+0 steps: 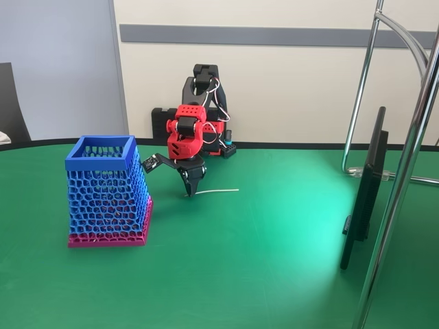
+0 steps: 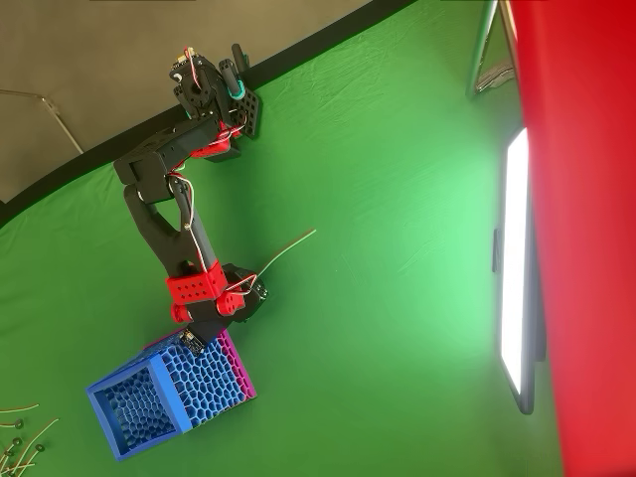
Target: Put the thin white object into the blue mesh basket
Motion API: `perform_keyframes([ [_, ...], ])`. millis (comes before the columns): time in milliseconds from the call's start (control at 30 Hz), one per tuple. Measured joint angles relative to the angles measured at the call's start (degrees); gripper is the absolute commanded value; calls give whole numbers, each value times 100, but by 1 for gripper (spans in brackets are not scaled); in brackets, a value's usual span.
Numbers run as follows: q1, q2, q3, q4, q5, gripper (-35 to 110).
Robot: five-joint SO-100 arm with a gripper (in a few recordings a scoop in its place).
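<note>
Fingers [image 1: 190, 189] pinched on one end of thin white object [image 1: 218, 190]; its length points away from blue mesh basket [image 1: 106, 192].

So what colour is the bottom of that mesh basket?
Magenta-pink, under blue honeycomb mesh; the blue mesh basket shows it best in the fixed view.

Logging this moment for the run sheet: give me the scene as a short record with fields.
surface: green table
target container: tall tapered blue honeycomb-mesh basket with solid blue rim and magenta base, upright, open top
item to move: thin white stick, one end at the gripper's fingertips, the rest pointing away from the basket
gripper: black two-finger gripper on a red wrist, pointing down, tips closed on the stick's end
gripper versus basket: beside the basket, outside it
spare sticks: several thin pale sticks at the overhead view's lower left edge
task state: stick not yet in basket
</note>
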Motion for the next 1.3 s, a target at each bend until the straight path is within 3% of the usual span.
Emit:
perform_keyframes([
  [333,-79,0,-492,9,53,4],
  [800,-97,141,-2795,-272,211,1],
  [1067,325,844,-3533,-1696,105,1],
  [1300,905,1529,-3217,-3639,-1151,1],
])
